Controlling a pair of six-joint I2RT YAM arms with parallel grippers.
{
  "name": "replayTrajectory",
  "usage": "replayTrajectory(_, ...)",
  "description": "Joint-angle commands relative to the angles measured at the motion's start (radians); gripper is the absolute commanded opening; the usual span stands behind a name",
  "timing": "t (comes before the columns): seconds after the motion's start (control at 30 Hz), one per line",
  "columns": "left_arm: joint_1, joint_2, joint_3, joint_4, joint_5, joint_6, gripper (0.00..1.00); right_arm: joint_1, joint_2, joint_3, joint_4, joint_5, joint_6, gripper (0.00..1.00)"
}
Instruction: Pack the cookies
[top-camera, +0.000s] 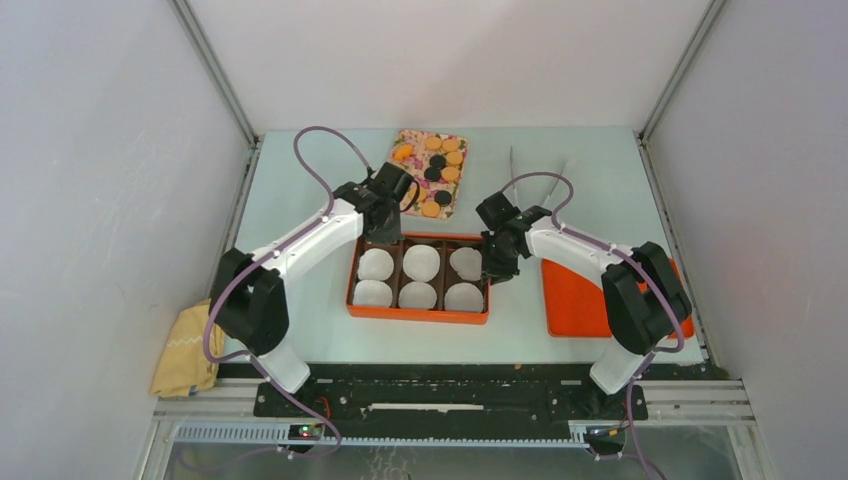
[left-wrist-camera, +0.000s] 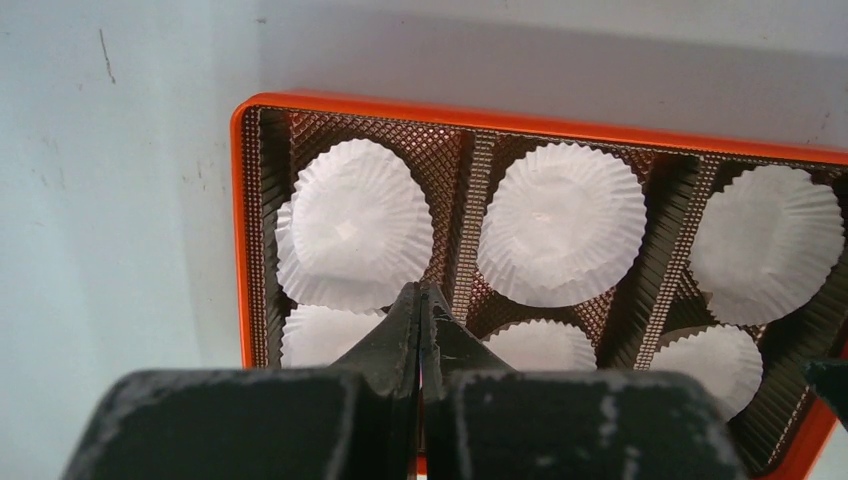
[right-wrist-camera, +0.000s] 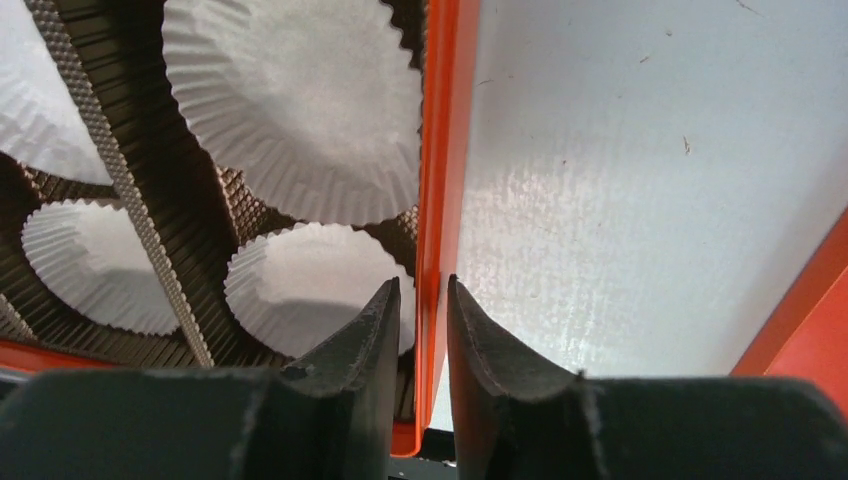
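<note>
The cookies (top-camera: 437, 172), orange-tan and black discs, lie on a floral plate (top-camera: 404, 136) at the back of the table. An orange box (top-camera: 417, 316) with six compartments, each holding a white paper liner (top-camera: 421, 262), sits in the middle. My left gripper (top-camera: 392, 190) is shut and empty, hovering between the plate and the box's back left corner. In the left wrist view its tips (left-wrist-camera: 420, 290) meet above the box (left-wrist-camera: 400, 103). My right gripper (top-camera: 497, 265) straddles the box's right wall (right-wrist-camera: 440, 150), its jaws (right-wrist-camera: 423, 285) closed narrowly around it.
An orange flat lid (top-camera: 575, 300) lies at the right, partly under my right arm. A yellow cloth (top-camera: 185, 350) lies off the table's left edge. Metal tongs (top-camera: 530, 165) lie at the back right. Enclosure walls stand on three sides.
</note>
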Motion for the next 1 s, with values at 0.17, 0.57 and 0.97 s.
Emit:
replayTrajectory(0.17,0.012,-0.040,0.038,-0.017,-0.030,0.013,0.00,0.018,-0.070,0.034,-0.043,0.061,-0.031,0.83)
replayTrajectory(0.57,0.033,0.027,0.343,-0.060,-0.029,0.043,0.01,-0.164,-0.029,0.229,-0.032,0.161,-0.103,0.97)
replayTrajectory(0.97,0.094,0.030,0.312,0.003,0.071,0.036,0.00,-0.324,0.370,0.630,-0.170,0.239,-0.156,1.00)
